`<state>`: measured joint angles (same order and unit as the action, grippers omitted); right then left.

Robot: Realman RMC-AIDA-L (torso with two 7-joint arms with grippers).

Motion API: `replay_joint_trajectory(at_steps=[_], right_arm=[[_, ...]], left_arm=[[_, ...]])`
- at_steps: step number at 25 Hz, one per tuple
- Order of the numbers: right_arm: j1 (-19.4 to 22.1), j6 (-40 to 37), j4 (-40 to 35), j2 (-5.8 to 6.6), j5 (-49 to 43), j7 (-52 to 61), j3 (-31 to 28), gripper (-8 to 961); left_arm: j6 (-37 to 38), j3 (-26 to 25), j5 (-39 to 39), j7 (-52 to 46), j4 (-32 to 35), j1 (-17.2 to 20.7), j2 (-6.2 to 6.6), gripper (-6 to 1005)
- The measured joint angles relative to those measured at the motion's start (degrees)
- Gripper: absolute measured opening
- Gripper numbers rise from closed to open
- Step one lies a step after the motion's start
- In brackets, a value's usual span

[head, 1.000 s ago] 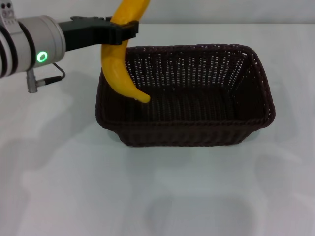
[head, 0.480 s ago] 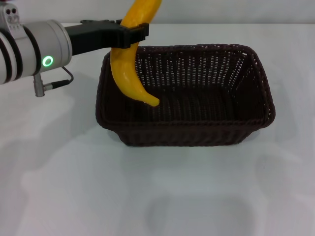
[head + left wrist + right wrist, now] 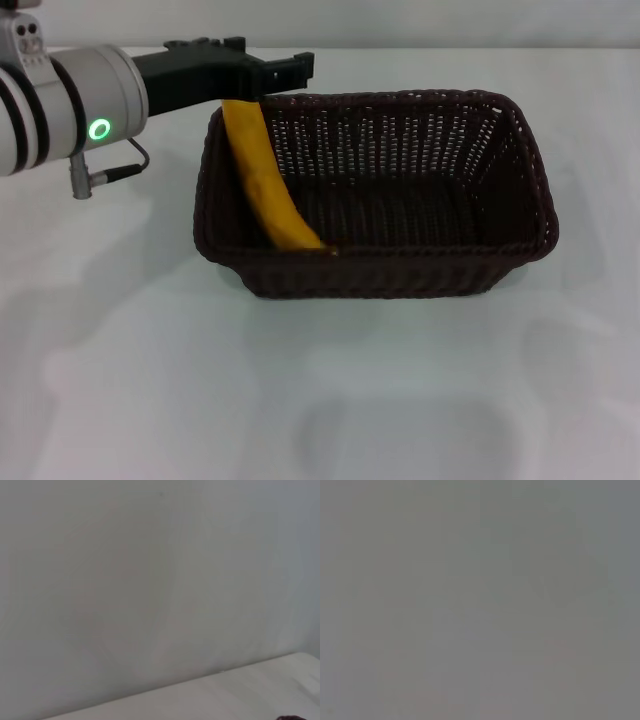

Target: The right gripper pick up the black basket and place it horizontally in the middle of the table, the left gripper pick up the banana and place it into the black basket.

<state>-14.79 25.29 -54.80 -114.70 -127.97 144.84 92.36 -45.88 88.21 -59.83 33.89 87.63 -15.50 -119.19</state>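
The black basket (image 3: 375,192) sat on the table (image 3: 150,350) with its long side running across the head view, its open top facing up. The banana (image 3: 265,185) lay inside the basket at its left end, slanting from the far-left rim down to the near wall, where its lower tip touched. The left gripper (image 3: 270,70) hovered just above the basket's far-left corner, directly over the banana's upper end; whether its fingers gripped the fruit or had parted from it could not be told. The right gripper was out of view in every picture.
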Motion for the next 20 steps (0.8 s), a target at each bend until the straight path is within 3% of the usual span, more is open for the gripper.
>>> replay_joint_trajectory(at_steps=[4,16,20], right_arm=[[0.25,2.91,-0.01,0.08,0.0,0.57,1.06,675],[1.25,5.46,-0.06,0.2,-0.32,1.52,1.56,675],[1.39,6.95,0.77,0.11,-3.42,3.05,1.49,675]], left_arm=[[4.51,1.14,-0.14,1.85,0.1,1.82,-0.01,867],[15.87,2.94,-3.16,7.06,3.92,8.35,0.01,889],[25.22,6.01,-3.37,9.26,6.3,12.7,0.02,889]])
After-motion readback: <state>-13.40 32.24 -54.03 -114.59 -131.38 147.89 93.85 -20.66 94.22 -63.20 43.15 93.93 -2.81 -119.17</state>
